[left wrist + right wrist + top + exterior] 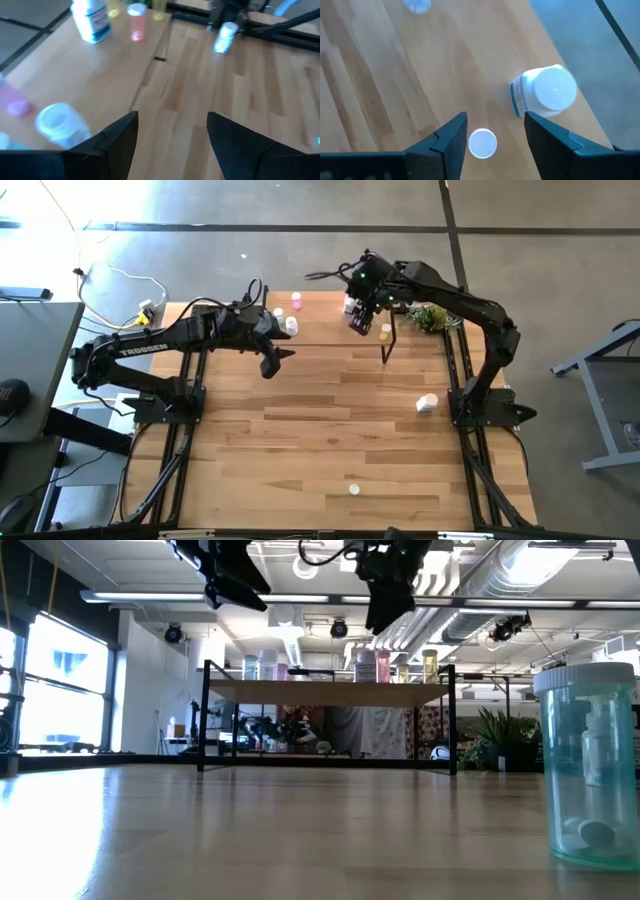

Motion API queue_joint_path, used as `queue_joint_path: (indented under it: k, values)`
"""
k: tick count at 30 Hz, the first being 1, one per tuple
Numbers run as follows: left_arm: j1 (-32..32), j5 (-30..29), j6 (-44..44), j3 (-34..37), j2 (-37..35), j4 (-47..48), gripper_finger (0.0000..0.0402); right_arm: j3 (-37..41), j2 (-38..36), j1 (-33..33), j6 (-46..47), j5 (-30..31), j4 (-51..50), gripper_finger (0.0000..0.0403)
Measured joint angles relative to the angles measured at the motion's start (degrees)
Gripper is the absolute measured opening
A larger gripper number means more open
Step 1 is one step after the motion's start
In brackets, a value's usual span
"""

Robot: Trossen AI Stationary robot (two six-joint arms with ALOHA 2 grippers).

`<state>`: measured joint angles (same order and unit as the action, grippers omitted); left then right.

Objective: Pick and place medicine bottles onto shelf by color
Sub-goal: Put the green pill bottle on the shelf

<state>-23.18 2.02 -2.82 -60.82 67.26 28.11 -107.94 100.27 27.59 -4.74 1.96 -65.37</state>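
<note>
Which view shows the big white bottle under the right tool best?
The right wrist view: the large white bottle stands clear beside the open right tool. The high view hides it under that tool. The left wrist view shows a similar bottle, blurred; low view unclear.

Count, high view: two arms, one shelf (330,330), one plant (428,316), six small bottles clearly visible.

Bottles (366,664) on shelf (330,692); two bottles (427,403) on table (300,440), one right, one near the front edge.
</note>
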Motion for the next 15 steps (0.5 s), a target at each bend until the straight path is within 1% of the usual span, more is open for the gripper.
queue_joint_path:
  k: [6,11,15]
  values:
    - [3.19,0.43,1.14,0.0,0.0,-4.32,0.0225,-4.71,-0.07,-0.28,7.18,0.12,-0.1,0.0188]
    - [7.05,0.41,3.57,0.0,0.0,-6.54,0.0225,-7.34,-0.07,-1.13,14.15,2.75,-0.01,0.0188]
    - [10.14,0.5,3.91,0.0,0.0,-7.3,0.0225,-9.64,-0.07,-2.4,19.05,3.46,-0.11,0.0188]
